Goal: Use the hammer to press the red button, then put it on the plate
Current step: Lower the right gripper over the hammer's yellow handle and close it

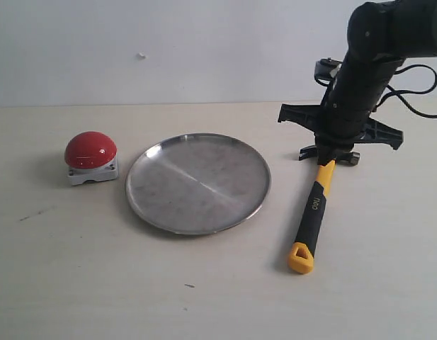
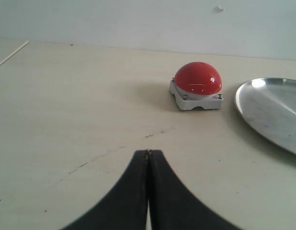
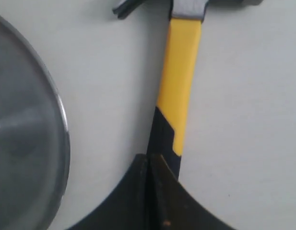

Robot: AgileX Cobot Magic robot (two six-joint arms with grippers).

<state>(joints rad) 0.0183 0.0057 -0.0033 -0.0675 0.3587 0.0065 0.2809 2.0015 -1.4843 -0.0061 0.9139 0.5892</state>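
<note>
The hammer (image 1: 314, 209) lies flat on the table right of the plate (image 1: 197, 184), its dark head at the far end and its yellow loop toward the near edge. My right gripper (image 1: 333, 152) hangs over the head end, jaws pressed together with nothing between them. In the right wrist view the yellow-and-black hammer handle (image 3: 181, 72) runs out past the shut right gripper (image 3: 148, 155), with the plate's rim (image 3: 61, 124) beside it. The red button (image 1: 91, 150) sits left of the plate. In the left wrist view the red button (image 2: 197, 79) lies ahead of my shut left gripper (image 2: 148, 152).
A pale wall closes off the back of the table. The right arm's black cables (image 1: 416, 88) trail at the far right. The plate's edge (image 2: 277, 110) shows beside the button in the left wrist view. Faint scratches (image 2: 109, 153) mark the tabletop.
</note>
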